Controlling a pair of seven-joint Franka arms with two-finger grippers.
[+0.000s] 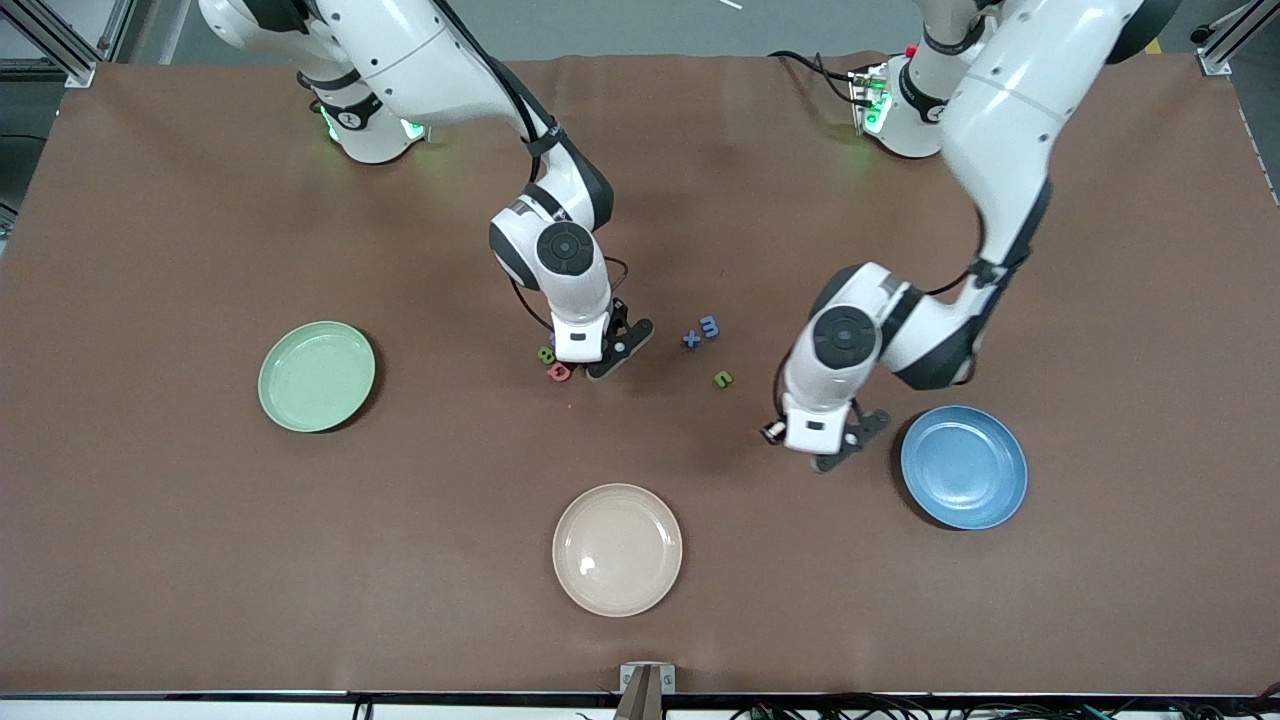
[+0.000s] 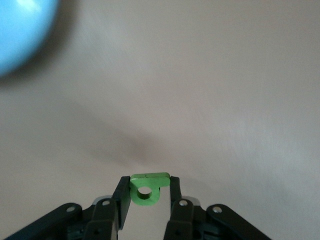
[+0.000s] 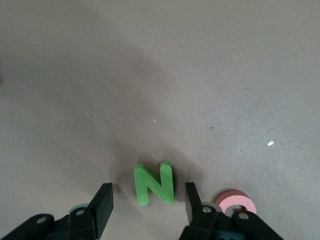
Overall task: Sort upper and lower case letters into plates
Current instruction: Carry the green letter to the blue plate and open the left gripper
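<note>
We take the cream-beige plate as our landmark. Farther from the front camera and toward the right arm's end lies the smooth, round mint green plate; toward the left arm's end, the glossy blue plate. The left gripper, just beside the blue plate, pinches a small flat green letter with a round hole; its shape is partly hidden. The right gripper stands partly spread around a flat green N, not touching it; a pink ring-shaped letter is half hidden.
</note>
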